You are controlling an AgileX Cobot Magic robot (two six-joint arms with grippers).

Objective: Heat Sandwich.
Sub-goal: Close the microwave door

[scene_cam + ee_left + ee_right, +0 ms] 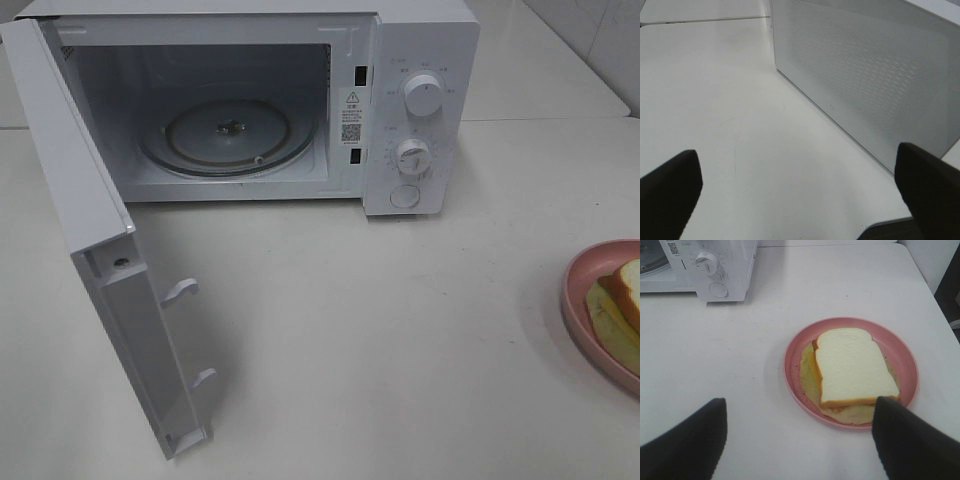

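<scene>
Resting: sandwich (852,366) lies flat on the pink plate (797,347) – at 3 o'clock of the exterior high view, on the white tabletop (380,330).
Microwave (420,110): at 12 o'clock, door (95,270) swung wide toward 8 o'clock, glass turntable (215,135) bare.
Knobs: 2 dials (423,95) on the panel, 1 round button beneath.
Right gripper (797,437): spread wide, grasping nothing, hovering near the plate – apart from it.
Left gripper (800,187): released, fully spread, beside the door's mesh face.

Left end effector (800,195): two matte black fingers (667,192), broad, blunt-tipped, plain. Right end effector (800,435): same black fingers (685,440), no markings, screws or cables visible.
</scene>
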